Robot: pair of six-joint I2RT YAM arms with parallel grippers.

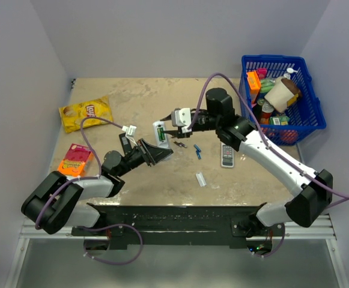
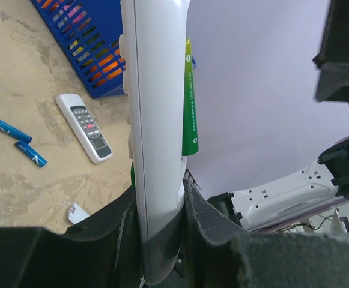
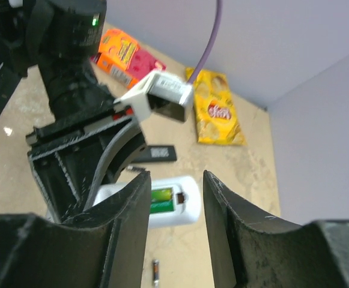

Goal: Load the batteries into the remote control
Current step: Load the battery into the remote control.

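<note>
My left gripper (image 1: 156,150) is shut on the slim white remote control (image 1: 160,132) and holds it above the table by one end. In the left wrist view the remote (image 2: 156,108) stands between my fingers (image 2: 111,228), and a green battery (image 2: 189,102) lies along its open back. In the right wrist view the remote (image 3: 183,201) shows two green batteries (image 3: 161,200) side by side in the open compartment. My right gripper (image 3: 175,177) is open and empty, just above that end of the remote; it also shows in the top view (image 1: 174,128).
The white back cover (image 1: 201,179) lies on the table. Near it are two blue cells (image 1: 197,151), a grey-white remote (image 1: 227,155) and dark cells (image 1: 180,144). A black remote (image 3: 159,153), a chips bag (image 1: 85,112), an orange box (image 1: 75,159) and a blue basket (image 1: 309,114) are around.
</note>
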